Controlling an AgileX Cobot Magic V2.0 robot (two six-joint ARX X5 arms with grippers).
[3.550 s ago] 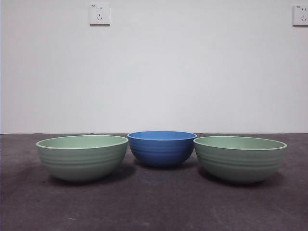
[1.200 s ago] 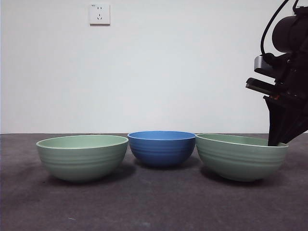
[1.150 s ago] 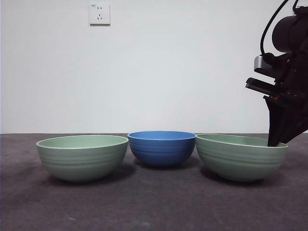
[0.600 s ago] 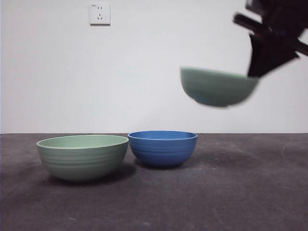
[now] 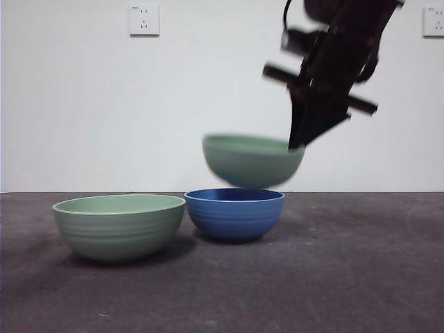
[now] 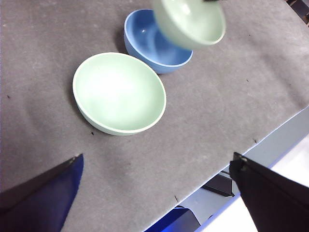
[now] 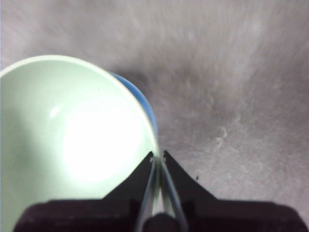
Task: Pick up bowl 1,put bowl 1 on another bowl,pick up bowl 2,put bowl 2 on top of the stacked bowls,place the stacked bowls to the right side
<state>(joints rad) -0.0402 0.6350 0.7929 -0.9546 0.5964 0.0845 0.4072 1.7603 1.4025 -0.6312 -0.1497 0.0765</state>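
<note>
My right gripper (image 5: 297, 142) (image 7: 158, 159) is shut on the rim of a pale green bowl (image 5: 252, 160) (image 7: 72, 140), held in the air just above the blue bowl (image 5: 234, 213) (image 6: 157, 46). The held bowl (image 6: 190, 21) overlaps the blue one in the left wrist view. In the right wrist view only a sliver of the blue bowl (image 7: 145, 107) shows past the green rim. A second pale green bowl (image 5: 118, 225) (image 6: 119, 93) rests on the table to the left of the blue one. My left gripper (image 6: 157, 193) hangs open, high over the table's edge, holding nothing.
Dark grey cloth (image 5: 333, 277) covers the table. Its edge (image 6: 270, 140) shows in the left wrist view. A white wall with two sockets (image 5: 143, 19) stands behind.
The right gripper closed on the right-hand green bowl, lifted it off the table, carried it left and lowered it to just above the blue bowl. The other two bowls have not moved.
</note>
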